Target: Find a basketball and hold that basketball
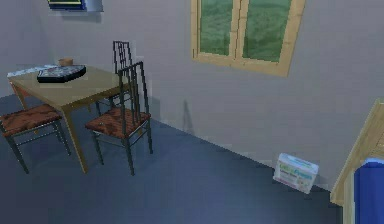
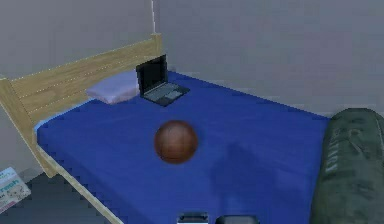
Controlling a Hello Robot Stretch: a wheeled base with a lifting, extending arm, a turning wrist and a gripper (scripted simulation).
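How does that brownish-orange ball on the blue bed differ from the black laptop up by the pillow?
The round brownish-orange ball is a plain sphere; the black open laptop is flat and angular, with its screen standing upright. The ball sits mid-mattress, while the laptop lies near the wooden headboard beside the pale pillow. Both rest on the blue bed cover.

Blue-covered wooden bed (image 2: 262, 128), open laptop (image 2: 158, 82) and pale pillow (image 2: 112, 92) at its head.
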